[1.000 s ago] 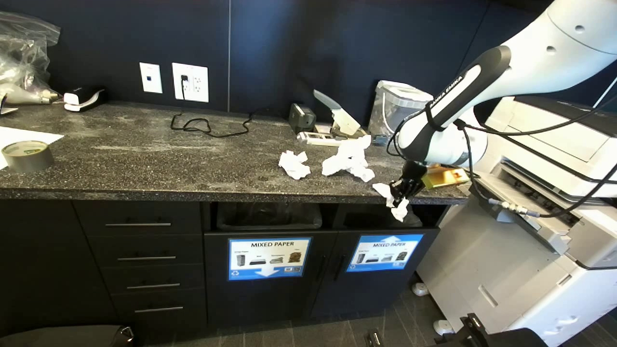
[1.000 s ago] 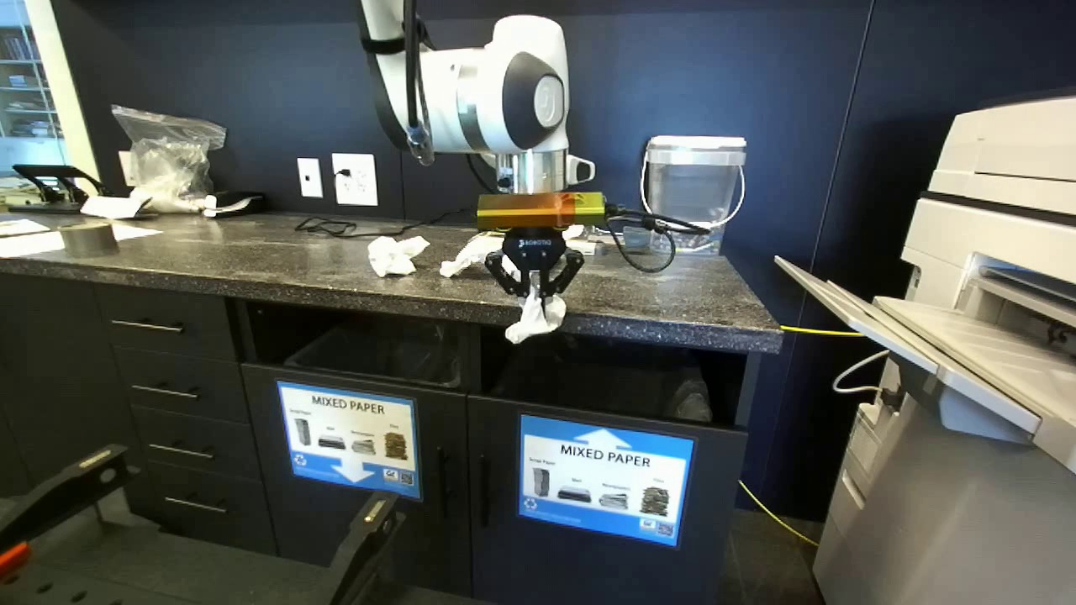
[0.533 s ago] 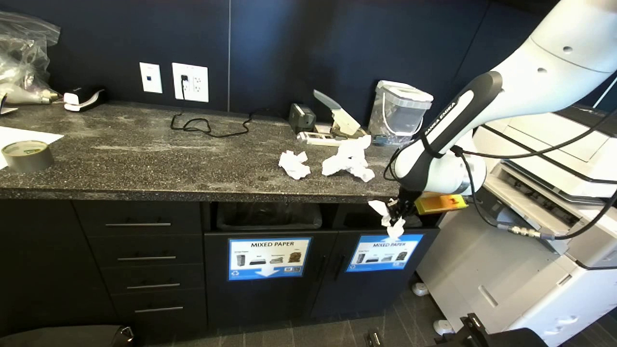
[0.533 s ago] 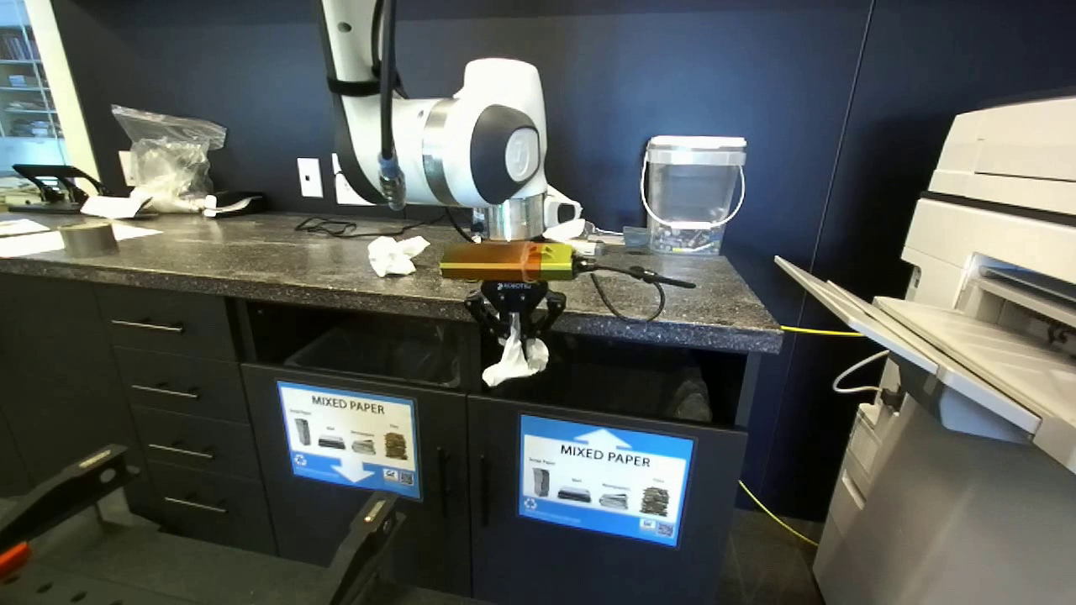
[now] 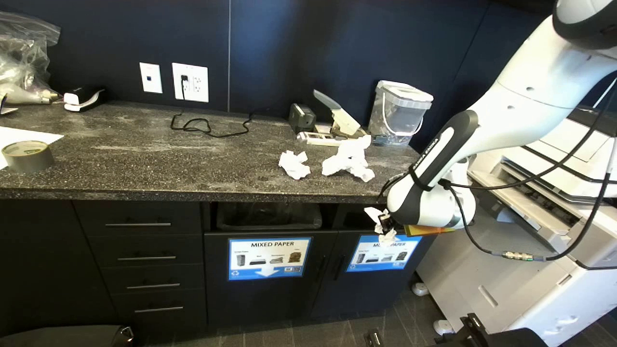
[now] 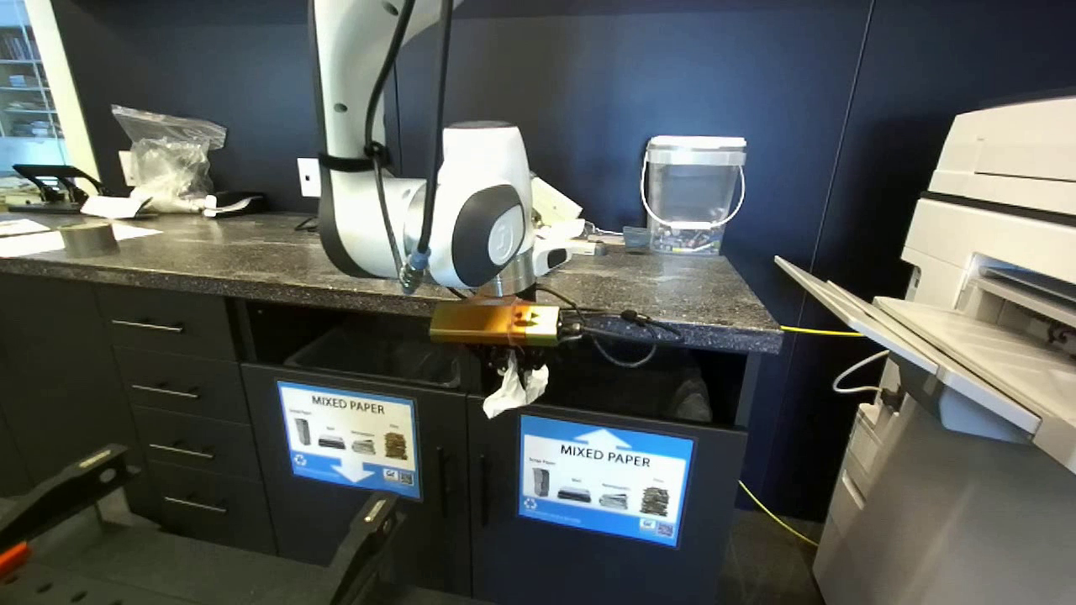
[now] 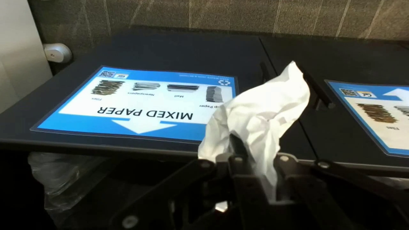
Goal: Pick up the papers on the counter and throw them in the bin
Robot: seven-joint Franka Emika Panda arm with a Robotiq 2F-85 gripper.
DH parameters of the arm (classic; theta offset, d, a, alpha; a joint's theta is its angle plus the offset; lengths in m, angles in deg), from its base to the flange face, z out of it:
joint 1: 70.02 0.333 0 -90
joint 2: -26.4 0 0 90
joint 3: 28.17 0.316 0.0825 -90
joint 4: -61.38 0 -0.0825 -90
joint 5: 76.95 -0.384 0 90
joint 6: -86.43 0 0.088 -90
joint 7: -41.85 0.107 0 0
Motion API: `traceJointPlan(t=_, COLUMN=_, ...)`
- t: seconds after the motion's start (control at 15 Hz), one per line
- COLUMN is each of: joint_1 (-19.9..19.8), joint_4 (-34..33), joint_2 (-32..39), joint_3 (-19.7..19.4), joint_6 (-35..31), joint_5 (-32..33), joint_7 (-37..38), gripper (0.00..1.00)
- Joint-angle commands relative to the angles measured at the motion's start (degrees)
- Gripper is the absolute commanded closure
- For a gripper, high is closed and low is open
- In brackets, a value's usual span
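One paper wad [image 7: 262,111] is clamped in the gripper [image 7: 260,152], below the edge of the counter [image 5: 159,168] and in front of the opening of a lined bin [image 6: 692,399]. A second bin [image 5: 270,226] sits to one side of the gripper. On the counter, above and behind the gripper, lie a smaller clump [image 5: 295,165] and a larger clump [image 5: 348,160] of paper; how many wads form the larger cannot be told. Two signs [image 6: 605,479] are lower than the gripper; one bucket [image 5: 396,115] stands behind it, one printer [image 5: 491,270] beside it.
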Motion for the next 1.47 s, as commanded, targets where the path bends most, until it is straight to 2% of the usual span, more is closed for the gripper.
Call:
traceJointPlan(t=0.0, joint_1=-1.2, joint_4=-2.6, joint_2=4.9, joint_3=1.0, joint_6=-7.7, joint_5=1.8, joint_7=2.2, gripper=0.86)
traceJointPlan(t=0.67, joint_1=-2.1, joint_4=-9.0, joint_2=15.1, joint_3=0.7, joint_6=-26.0, joint_5=6.3, joint_7=4.5, gripper=0.86)
traceJointPlan(t=1.07, joint_1=-5.2, joint_4=-12.7, joint_2=23.5, joint_3=1.1, joint_6=-38.7, joint_5=10.6, joint_7=8.4, gripper=0.86)
traceJointPlan(t=1.4, joint_1=-7.5, joint_4=-19.4, joint_2=28.6, joint_3=0.7, joint_6=-43.2, joint_5=14.8, joint_7=11.3, gripper=0.86)
